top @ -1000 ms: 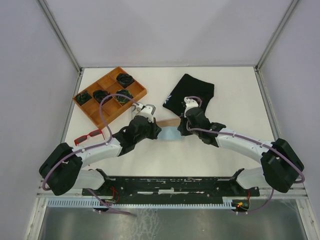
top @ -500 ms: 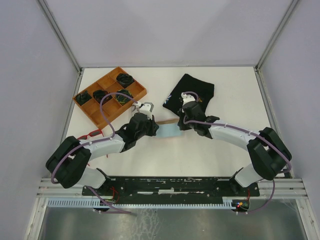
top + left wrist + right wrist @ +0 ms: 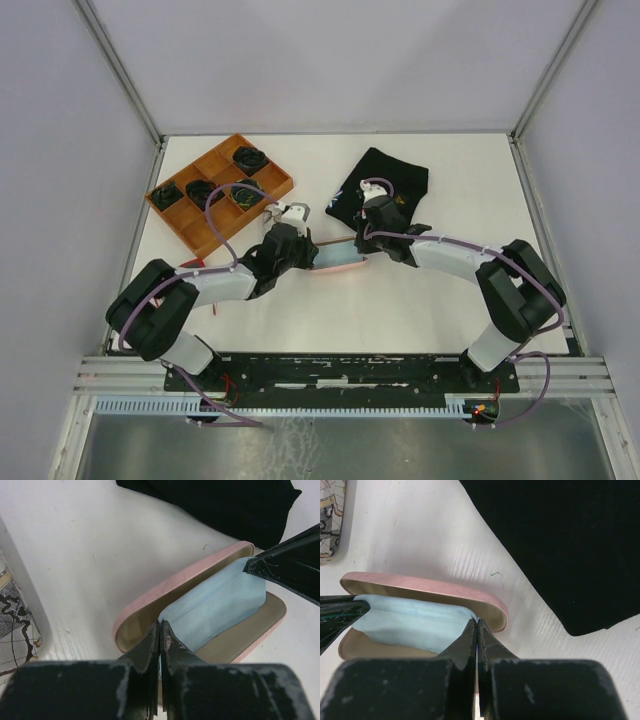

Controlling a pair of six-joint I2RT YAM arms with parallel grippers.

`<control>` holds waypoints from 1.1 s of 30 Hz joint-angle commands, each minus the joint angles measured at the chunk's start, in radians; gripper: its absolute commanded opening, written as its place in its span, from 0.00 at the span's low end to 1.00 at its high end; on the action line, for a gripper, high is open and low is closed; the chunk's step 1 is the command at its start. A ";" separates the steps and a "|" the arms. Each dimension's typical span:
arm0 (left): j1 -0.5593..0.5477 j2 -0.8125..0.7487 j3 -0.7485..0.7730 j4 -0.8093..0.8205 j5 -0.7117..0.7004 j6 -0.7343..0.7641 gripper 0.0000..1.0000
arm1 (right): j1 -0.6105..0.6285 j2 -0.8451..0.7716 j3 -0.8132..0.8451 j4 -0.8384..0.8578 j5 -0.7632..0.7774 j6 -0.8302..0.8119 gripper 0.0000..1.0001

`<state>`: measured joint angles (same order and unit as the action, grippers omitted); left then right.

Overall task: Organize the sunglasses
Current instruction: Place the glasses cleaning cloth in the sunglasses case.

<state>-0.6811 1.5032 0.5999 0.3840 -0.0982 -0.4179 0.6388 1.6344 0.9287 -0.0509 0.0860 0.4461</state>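
An open pink glasses case [image 3: 345, 270] lies mid-table, with a light blue cloth [image 3: 338, 259] stretched along its inside. My left gripper [image 3: 318, 258] is shut on the cloth's left end [image 3: 220, 605], its tips [image 3: 160, 625] at the case's rim [image 3: 165, 587]. My right gripper [image 3: 362, 250] is shut on the other end [image 3: 405, 622], just inside the case's rounded end [image 3: 430, 586]. The red sunglasses [image 3: 188, 265] peek out from under my left arm. The brown-lensed pair is not in view.
A black cloth pouch [image 3: 385, 180] lies just beyond the case. A wooden divided tray [image 3: 180, 222] holding dark items stands at the back left. A grey patterned case [image 3: 330, 520] sits left of the pink one.
Both grippers have moved away from the bases and down, bringing the blue cloth from hanging above the table into the open pink case. Both stayed shut.
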 commanded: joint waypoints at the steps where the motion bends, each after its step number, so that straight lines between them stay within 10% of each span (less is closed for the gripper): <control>1: 0.011 0.024 0.047 0.074 -0.020 0.067 0.03 | -0.010 0.017 0.051 0.053 -0.014 -0.015 0.00; 33: 0.021 0.080 0.061 0.093 -0.072 0.113 0.03 | -0.037 0.065 0.060 0.098 -0.025 0.003 0.00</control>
<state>-0.6685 1.5761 0.6277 0.4290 -0.1326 -0.3553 0.6113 1.6993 0.9478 0.0044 0.0601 0.4469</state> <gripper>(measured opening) 0.043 0.005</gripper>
